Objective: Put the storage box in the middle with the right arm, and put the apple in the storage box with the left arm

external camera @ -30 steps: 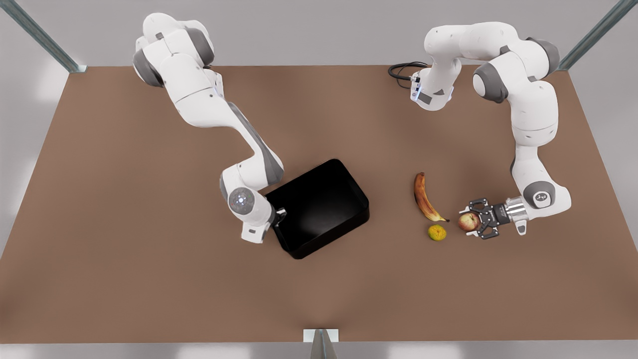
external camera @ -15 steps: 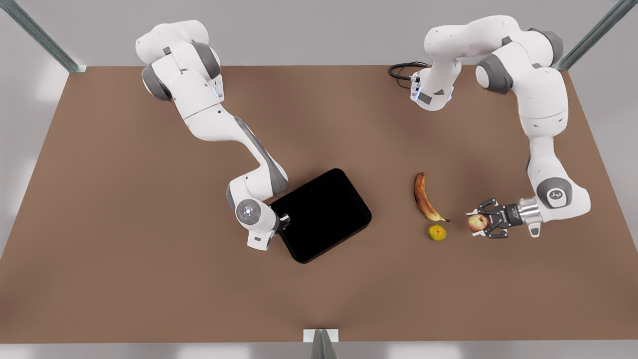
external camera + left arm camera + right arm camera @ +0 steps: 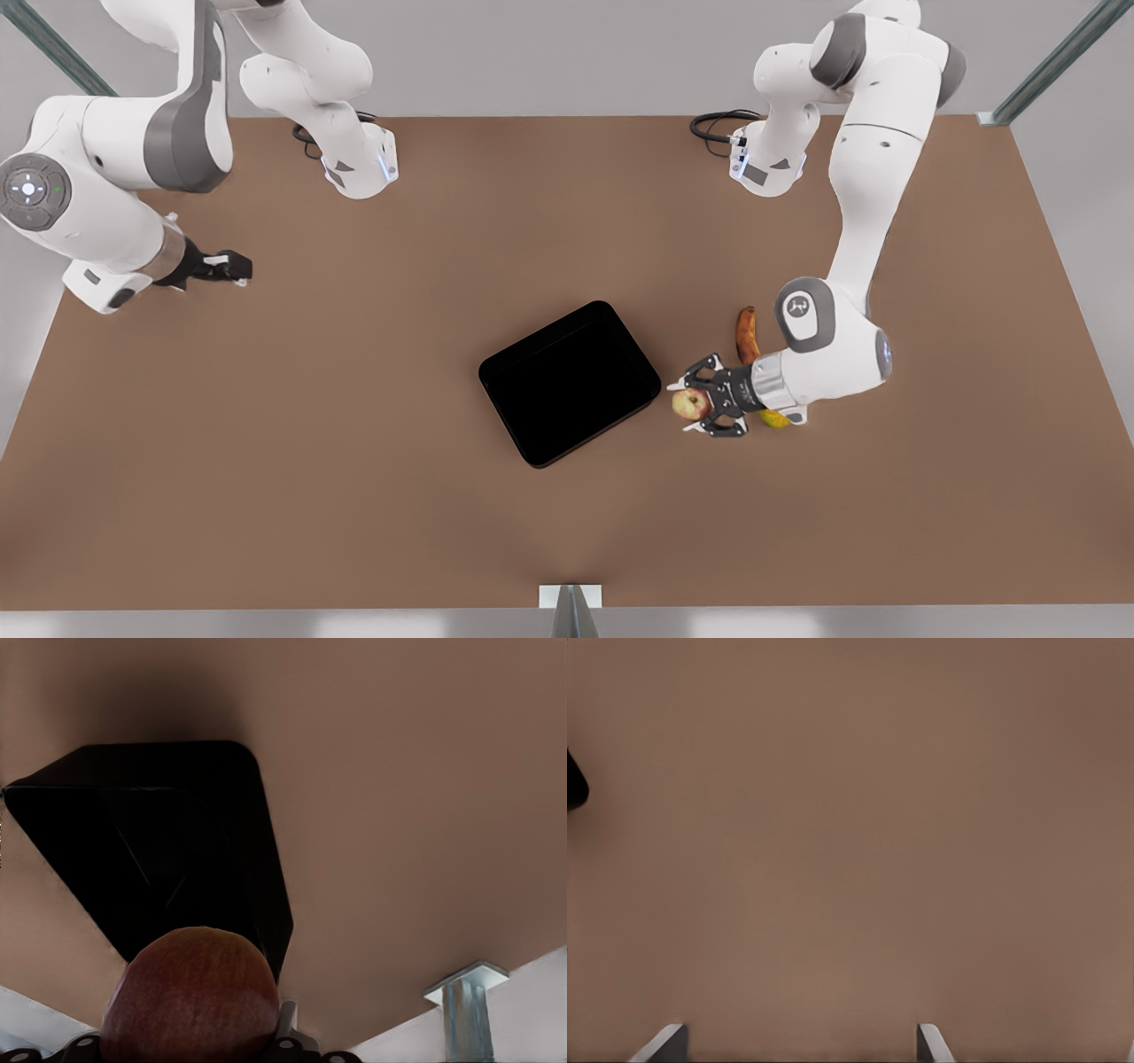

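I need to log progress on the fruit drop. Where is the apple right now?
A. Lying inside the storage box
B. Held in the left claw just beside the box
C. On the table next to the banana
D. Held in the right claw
B: the left claw grips the apple just outside the storage box, on the front view's right.

Glossy black storage box [image 3: 570, 383], red-and-pale-yellow blotched apple [image 3: 690, 405], brown-spotted banana [image 3: 747, 332], plain brown table [image 3: 354, 443].

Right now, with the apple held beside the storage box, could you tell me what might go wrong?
1. The left end effector holds the apple short of the storage box rim; an early release would drop it on the table.
2. Coming in low, it might knock the near wall and shift the box.
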Controlling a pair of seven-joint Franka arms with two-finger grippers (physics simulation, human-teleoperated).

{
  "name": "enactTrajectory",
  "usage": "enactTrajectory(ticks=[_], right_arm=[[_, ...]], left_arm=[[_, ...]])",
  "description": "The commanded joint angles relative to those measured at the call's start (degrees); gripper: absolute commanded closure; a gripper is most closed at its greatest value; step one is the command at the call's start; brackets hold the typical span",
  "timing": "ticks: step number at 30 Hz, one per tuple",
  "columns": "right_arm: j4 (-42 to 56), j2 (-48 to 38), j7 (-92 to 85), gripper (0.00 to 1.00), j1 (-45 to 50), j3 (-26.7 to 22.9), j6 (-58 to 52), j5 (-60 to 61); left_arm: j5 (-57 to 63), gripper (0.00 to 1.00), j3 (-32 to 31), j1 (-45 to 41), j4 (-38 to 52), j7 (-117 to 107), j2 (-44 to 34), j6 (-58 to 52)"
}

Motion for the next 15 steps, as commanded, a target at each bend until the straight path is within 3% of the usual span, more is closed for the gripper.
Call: enactTrajectory(ticks=[1, 5, 8, 9, 10, 15], right_arm=[[-0.01, -0.03, 0.00, 0.00, -0.27, -0.01, 0.01, 0.00], [-0.36, -0.03, 0.00, 0.00, -0.80, -0.01, -0.08, 0.00], [-0.36, 0.15, 0.00, 0.00, -0.80, 0.08, -0.17, 0.00], [-0.36, 0.15, 0.00, 0.00, -0.80, 0.08, -0.17, 0.00], [-0.36, 0.24, 0.00, 0.00, -0.80, 0.17, -1.05, 0.00], [-0.36, 0.24, -0.09, 0.00, -0.80, 0.26, -1.14, 0.00]], left_arm=[[8.95, 0.44, -1.09, 0.06, 0.15, -1.55, 0.04, 0.40], [15.98, 0.44, -7.42, -1.78, 3.14, -18.52, 0.30, 3.92], [16.77, 0.41, -8.13, -6.70, 3.31, -23.44, 0.83, 11.12], [17.65, 0.28, -7.78, -8.72, 3.31, -25.02, 1.36, 13.67], [18.18, 0.00, -7.78, -8.99, 3.75, -26.61, 1.80, 14.64], [19.23, 0.00, -7.69, -9.52, 4.19, -27.66, 2.15, 14.64]])
